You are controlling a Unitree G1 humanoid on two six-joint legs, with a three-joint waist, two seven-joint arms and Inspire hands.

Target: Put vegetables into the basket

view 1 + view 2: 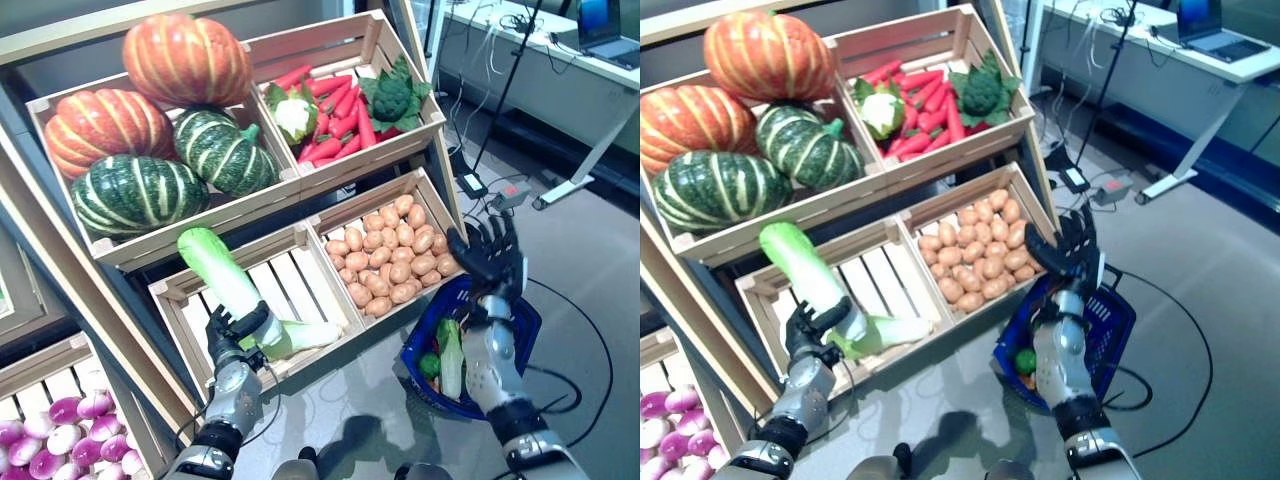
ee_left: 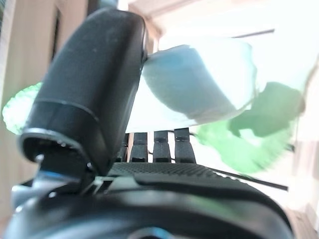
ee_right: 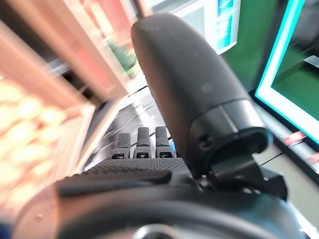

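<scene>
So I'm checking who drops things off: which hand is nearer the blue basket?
Right. The right hand hovers open just above the blue basket, by its far rim. The left hand is away at the slatted crate, gripping the long cabbage.

Orange ribbed pumpkins [image 1: 186, 58] beside dark green, pale-striped squashes [image 1: 135, 193]. Red carrots [image 1: 338, 118], tan potatoes [image 1: 392, 252], purple-and-white turnips [image 1: 45, 432]. Pale wooden crates [image 1: 290, 283]. Green-and-white cabbage [image 1: 228, 281] in black left hand [image 1: 232, 335]. Blue basket [image 1: 521, 331].
</scene>
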